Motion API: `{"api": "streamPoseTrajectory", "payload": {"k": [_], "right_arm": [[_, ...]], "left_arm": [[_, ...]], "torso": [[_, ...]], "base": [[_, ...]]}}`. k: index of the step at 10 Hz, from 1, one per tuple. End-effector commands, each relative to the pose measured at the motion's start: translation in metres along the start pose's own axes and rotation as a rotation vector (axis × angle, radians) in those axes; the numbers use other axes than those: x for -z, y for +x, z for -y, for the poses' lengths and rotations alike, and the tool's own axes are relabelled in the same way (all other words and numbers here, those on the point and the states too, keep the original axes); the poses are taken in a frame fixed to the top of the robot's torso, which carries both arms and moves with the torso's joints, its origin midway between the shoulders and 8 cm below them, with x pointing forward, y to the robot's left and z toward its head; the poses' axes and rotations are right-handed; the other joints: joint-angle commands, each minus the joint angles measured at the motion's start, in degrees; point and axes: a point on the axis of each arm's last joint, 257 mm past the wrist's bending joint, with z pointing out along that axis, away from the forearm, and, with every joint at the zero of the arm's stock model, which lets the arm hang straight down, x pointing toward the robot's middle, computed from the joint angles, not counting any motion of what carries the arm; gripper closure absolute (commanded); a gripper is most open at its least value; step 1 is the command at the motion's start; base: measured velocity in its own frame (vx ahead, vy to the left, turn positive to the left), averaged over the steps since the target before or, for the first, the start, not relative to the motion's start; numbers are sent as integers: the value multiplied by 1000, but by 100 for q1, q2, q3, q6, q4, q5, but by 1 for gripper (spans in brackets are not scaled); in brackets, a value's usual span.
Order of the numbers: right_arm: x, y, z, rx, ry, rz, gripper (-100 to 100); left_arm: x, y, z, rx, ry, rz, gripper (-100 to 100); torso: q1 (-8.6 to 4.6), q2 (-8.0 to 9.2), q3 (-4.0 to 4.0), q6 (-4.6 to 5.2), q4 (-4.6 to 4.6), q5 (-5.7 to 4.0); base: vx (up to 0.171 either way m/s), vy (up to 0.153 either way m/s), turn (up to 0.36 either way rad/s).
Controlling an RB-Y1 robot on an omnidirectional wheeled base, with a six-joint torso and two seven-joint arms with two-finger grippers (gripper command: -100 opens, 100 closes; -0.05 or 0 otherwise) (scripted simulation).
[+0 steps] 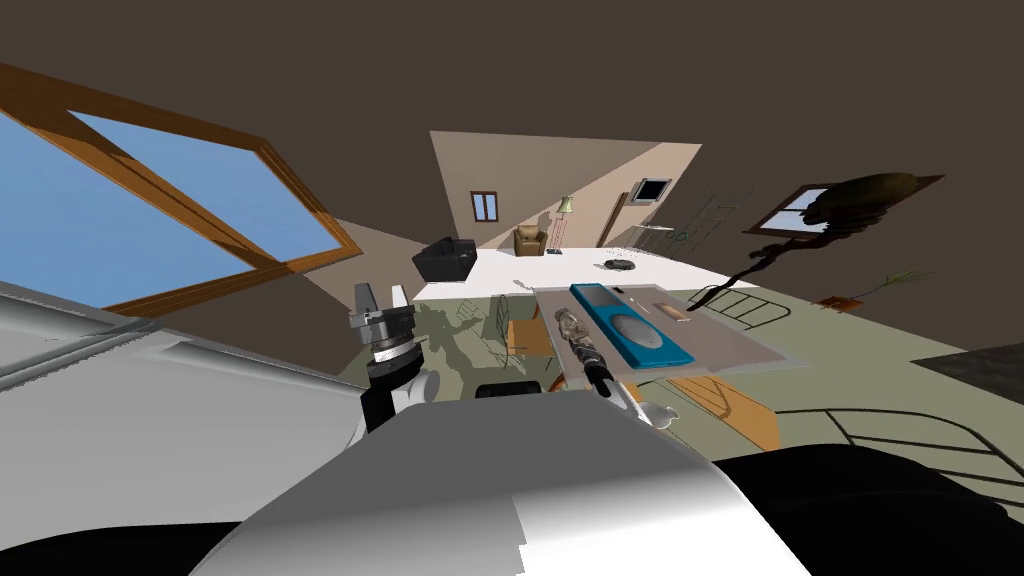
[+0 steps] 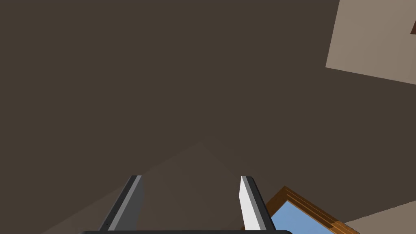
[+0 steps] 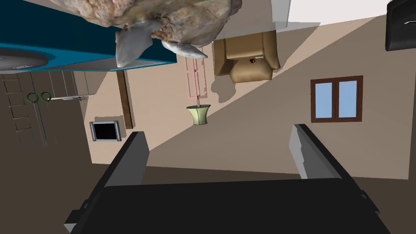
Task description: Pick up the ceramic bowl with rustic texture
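Observation:
The bowl (image 1: 576, 331) is a brown, rough, rock-like thing beside a blue music player on a grey table (image 1: 735, 348). In the right wrist view the bowl (image 3: 170, 14) lies beyond my fingers and off to one side of their line, with two pale grey pointed pieces jutting from it. My right gripper (image 3: 218, 131) is open with nothing between its fingers; the dark end of that arm (image 1: 600, 380) sits just behind the bowl. Off to the left my left gripper (image 1: 381, 298) is raised, its fingers (image 2: 136, 191) open and empty.
The blue music player has a flat grey control wheel. A wooden chair (image 1: 525, 338) stands by the table's near side. Further back are a black box (image 1: 446, 258), a tan armchair (image 1: 530, 240) and a floor lamp (image 1: 565, 206). A large window (image 1: 120, 215) is at the left.

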Motion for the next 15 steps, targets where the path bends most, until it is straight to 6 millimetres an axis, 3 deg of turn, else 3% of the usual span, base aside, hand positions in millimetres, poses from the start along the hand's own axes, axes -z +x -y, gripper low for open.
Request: {"api": "streamPoseTrajectory", "payload": {"k": [1, 2, 3, 4, 5, 7, 8, 10, 11, 13, 15], "right_arm": [[2, 23, 15, 86, 35, -54, -100], [5, 41, 27, 145, 60, -100, -100], [5, 41, 27, 167, 59, -100, -100], [9, 59, 39, 231, 81, -146, -100], [9, 59, 39, 243, 81, -147, -100], [19, 93, 63, 375, 114, -238, -100], [19, 93, 63, 391, 112, -239, -100], [31, 122, 85, 518, 132, -326, -100], [31, 122, 85, 531, 130, -327, -100], [45, 148, 106, 652, 137, -408, -100], [52, 158, 114, 717, 135, -443, -100]], "left_arm": [[0, 0, 0, 0, 0, 0, 0], [0, 0, 0, 0, 0, 0, 0], [0, 0, 0, 0, 0, 0, 0], [0, 0, 0, 0, 0, 0, 0], [0, 0, 0, 0, 0, 0, 0], [0, 0, 0, 0, 0, 0, 0], [0, 0, 0, 0, 0, 0, 0], [0, 0, 0, 0, 0, 0, 0], [0, 0, 0, 0, 0, 0, 0], [0, 0, 0, 0, 0, 0, 0], [0, 0, 0, 0, 0, 0, 0]], "torso": [[0, 0, 0, 0, 0, 0], [0, 1, 1, -1, 0, -1], [1, -3, -1, -2, 0, 0], [-1, -3, -2, 1, -1, 0], [2, -4, -2, -2, 0, -1], [0, 1, 1, -1, 0, -1], [-3, -4, -2, 0, 0, 0], [-4, 3, 2, 0, 1, -1], [-6, -3, -1, 0, 0, -1], [-8, 1, 0, 1, 0, -1], [-10, 1, 0, 1, 0, -2]], "base": [[31, 9, 97], [47, 11, 170], [44, 6, 47], [42, 12, 79], [31, 7, 40], [41, 4, 88], [37, -6, 33], [39, -8, 67], [41, -10, 26], [43, -20, 48], [32, -22, 14]]}}
